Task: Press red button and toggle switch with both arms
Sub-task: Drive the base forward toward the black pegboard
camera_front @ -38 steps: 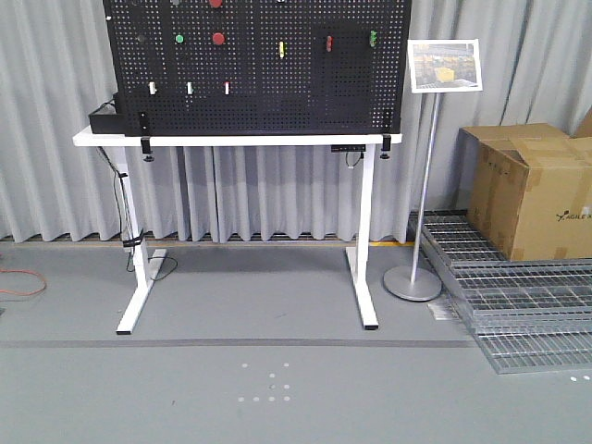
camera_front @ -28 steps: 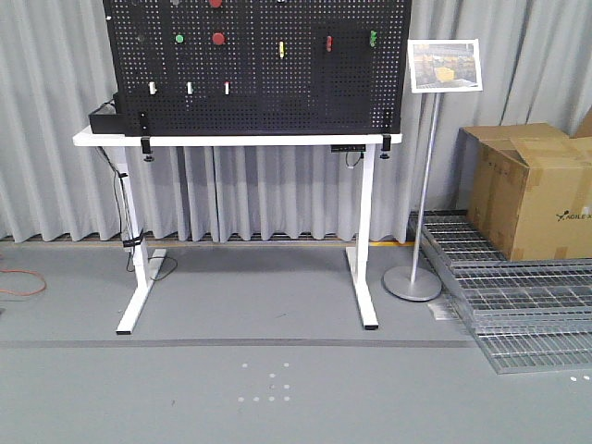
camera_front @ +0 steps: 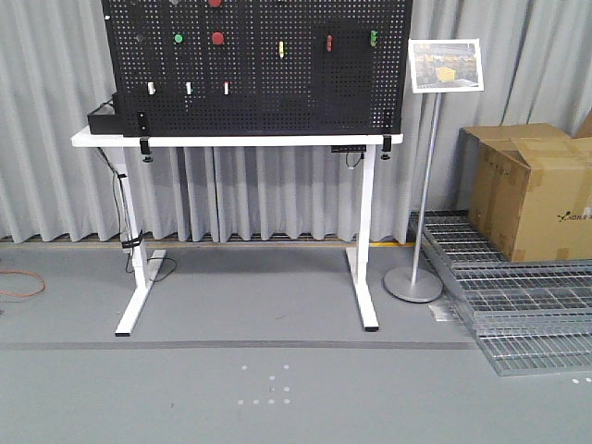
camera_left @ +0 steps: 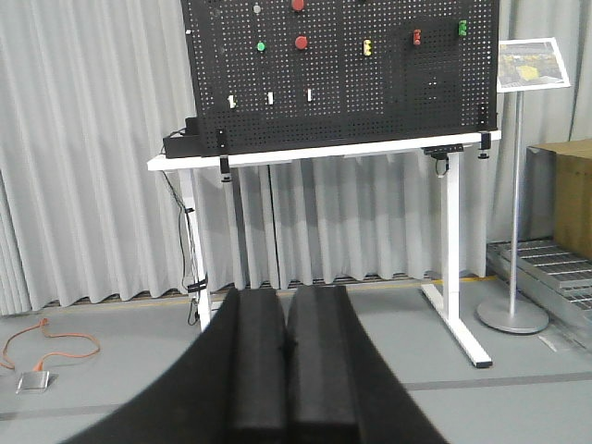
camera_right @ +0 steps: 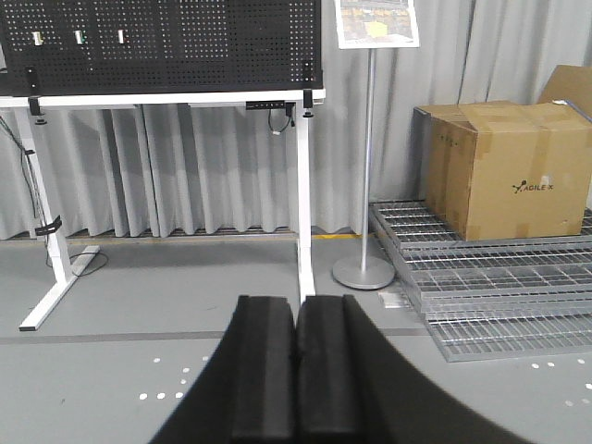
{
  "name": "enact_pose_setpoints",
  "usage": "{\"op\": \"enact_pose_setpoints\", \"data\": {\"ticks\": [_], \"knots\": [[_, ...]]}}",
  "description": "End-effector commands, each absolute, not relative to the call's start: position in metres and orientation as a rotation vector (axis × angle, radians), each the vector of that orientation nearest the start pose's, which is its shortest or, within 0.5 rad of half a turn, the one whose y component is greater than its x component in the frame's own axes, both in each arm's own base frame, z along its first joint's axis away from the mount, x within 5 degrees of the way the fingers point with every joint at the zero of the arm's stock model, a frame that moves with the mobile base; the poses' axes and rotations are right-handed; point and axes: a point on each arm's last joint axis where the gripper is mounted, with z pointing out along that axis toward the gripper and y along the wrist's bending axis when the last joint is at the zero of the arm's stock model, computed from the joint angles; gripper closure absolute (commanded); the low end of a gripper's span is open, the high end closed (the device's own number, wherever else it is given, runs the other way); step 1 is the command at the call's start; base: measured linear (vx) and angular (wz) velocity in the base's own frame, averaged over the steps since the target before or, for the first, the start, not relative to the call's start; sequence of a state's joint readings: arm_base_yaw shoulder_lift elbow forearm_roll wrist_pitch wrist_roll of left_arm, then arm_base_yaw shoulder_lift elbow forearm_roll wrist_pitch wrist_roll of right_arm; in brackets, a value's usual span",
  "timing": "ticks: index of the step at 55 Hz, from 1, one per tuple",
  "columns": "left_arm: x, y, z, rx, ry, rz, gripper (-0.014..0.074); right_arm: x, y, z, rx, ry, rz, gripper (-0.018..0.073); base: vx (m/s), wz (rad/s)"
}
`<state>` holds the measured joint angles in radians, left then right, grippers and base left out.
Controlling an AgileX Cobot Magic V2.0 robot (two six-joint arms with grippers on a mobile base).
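Note:
A black pegboard (camera_front: 259,92) stands on a white table (camera_front: 236,141), several steps away. One red button (camera_front: 218,38) sits upper left on the board, beside a small green button (camera_front: 179,39). A second red button (camera_front: 215,3) is cut by the top edge. Three white toggle switches (camera_front: 188,88) line up below. The left wrist view shows the red button (camera_left: 302,42) and the switches (camera_left: 270,97). The right wrist view shows only the switches (camera_right: 79,37). My left gripper (camera_left: 287,291) and right gripper (camera_right: 297,301) are shut and empty, low over the floor, far from the board.
Yellow (camera_front: 281,47), red (camera_front: 329,43) and green (camera_front: 373,38) handles sit right on the board. A sign stand (camera_front: 413,282) is right of the table. A cardboard box (camera_front: 532,190) sits on metal grates (camera_front: 518,310). An orange cable (camera_front: 18,282) lies left.
The front view has shifted very slightly, with the table a hair further left. Nothing on the board has changed.

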<state>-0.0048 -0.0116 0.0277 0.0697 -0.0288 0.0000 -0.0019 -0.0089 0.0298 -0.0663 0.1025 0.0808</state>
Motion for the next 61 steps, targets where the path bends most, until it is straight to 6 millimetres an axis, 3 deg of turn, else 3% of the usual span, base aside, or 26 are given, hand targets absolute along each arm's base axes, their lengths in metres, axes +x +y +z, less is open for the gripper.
{"op": "enact_pose_setpoints", "data": {"ticks": [1,25,61], "knots": [[0.0554,-0.0011,0.2111,0.046,1.394,0.029,0.0594,0.056,-0.0004,0.2002,0.008,1.519,-0.002,0.0559,0.1,-0.02],[0.0554,-0.0011,0.2111,0.046,1.394,0.029,0.0594,0.056,-0.0004,0.2002,0.008,1.519,-0.002,0.0559,0.26,-0.01],[0.0554,-0.0011,0.2111,0.046,1.394,0.029,0.0594,0.056,-0.0004,0.2002,0.008,1.519,-0.002,0.0559,0.46,0.03]]}}
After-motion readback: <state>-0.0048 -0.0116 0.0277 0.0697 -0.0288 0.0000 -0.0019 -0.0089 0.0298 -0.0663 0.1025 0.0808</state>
